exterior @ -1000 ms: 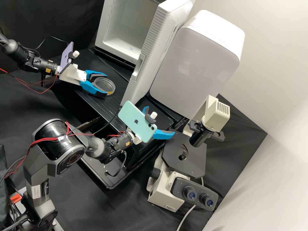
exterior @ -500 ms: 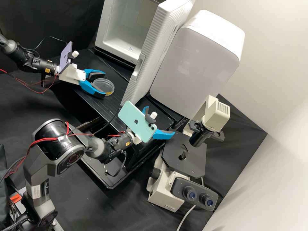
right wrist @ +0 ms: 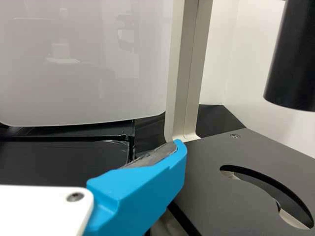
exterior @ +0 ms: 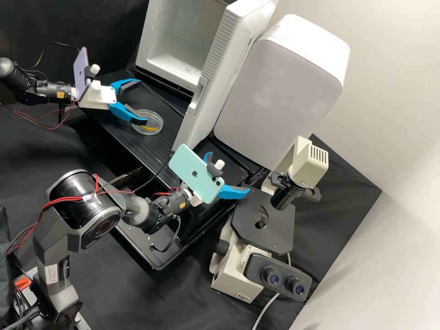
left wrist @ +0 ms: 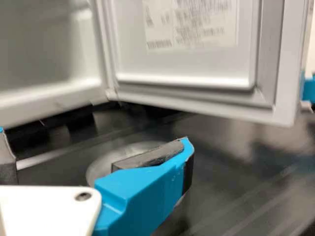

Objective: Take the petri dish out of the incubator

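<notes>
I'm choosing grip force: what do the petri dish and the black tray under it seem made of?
The petri dish: likely clear plastic, possibly glass; glossy, the dark tray shows through and its rim glints. Tray: seemingly black plastic or coated metal; fine ribs with a soft sheen.

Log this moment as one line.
dish: on tray, outside incubator | door: open | left gripper: open, at dish | right gripper: by stage

Petri dish (exterior: 147,120) on tray (exterior: 153,149) before incubator (exterior: 183,41) (microscope (exterior: 270,238) farther right).
</notes>
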Robot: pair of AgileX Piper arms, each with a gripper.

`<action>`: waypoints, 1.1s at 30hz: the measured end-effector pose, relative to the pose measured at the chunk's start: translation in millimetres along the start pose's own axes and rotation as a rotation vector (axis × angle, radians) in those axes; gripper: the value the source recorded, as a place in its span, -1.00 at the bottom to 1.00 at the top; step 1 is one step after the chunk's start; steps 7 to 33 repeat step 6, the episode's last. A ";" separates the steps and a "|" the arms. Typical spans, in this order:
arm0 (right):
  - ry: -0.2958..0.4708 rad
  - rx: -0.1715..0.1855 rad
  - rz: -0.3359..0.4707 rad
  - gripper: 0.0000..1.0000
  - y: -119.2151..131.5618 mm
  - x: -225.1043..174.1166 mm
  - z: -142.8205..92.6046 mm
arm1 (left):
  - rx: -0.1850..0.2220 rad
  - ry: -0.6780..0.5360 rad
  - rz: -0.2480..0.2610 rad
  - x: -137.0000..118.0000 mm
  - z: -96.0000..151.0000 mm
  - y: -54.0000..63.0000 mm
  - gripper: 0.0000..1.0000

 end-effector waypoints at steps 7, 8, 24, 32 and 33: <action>0.000 0.000 0.000 1.00 0.0 0.0 0.0 | -0.017 -0.033 0.110 -7.7 1.5 5.2 1.00; 0.000 0.000 0.000 1.00 0.0 0.0 0.0 | -0.017 -0.033 0.110 -7.7 1.5 5.2 1.00; 0.000 0.000 0.000 1.00 0.0 0.0 0.0 | -0.017 -0.033 0.110 -7.7 1.5 5.2 1.00; 0.000 0.000 0.000 1.00 0.0 0.0 0.0 | -0.017 -0.033 0.110 -7.7 1.5 5.2 1.00; 0.000 0.000 0.000 1.00 0.0 0.0 0.0 | -0.017 -0.033 0.110 -7.7 1.5 5.2 1.00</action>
